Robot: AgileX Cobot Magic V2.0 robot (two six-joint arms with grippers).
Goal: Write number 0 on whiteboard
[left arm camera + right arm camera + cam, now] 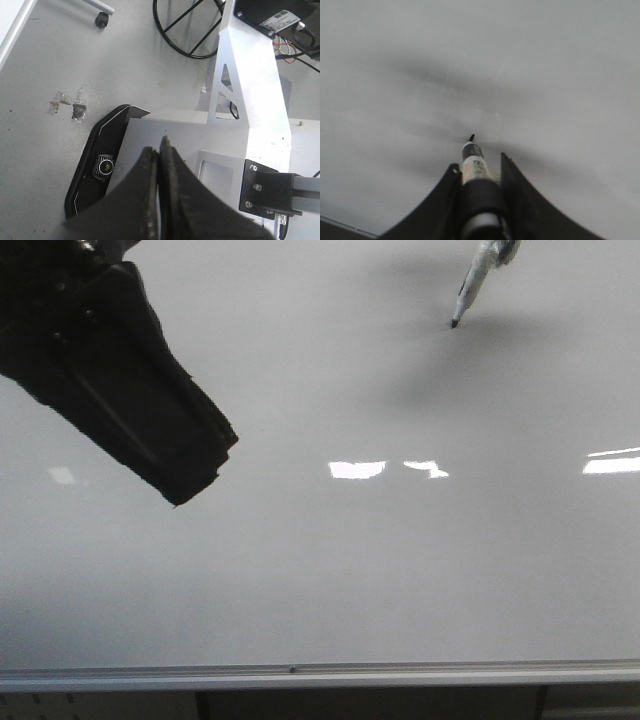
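The whiteboard (330,570) fills the front view, glossy white-grey. No number 0 is in view on it. A black-tipped marker (470,288) slants down from the top right, and its tip (455,323) is at the board's surface with a shadow beside it. In the right wrist view my right gripper (478,162) is shut on the marker (474,162), whose tip (471,136) points at the board. My left gripper (195,475) hangs dark over the board's upper left. In the left wrist view its fingers (159,146) are shut with nothing between them.
A silver frame strip (300,675) runs along the board's near edge. Bright light reflections (357,469) lie mid-board. The left wrist view shows grey floor, the white robot base (250,85), a black cable loop (187,30) and a caster wheel (102,20).
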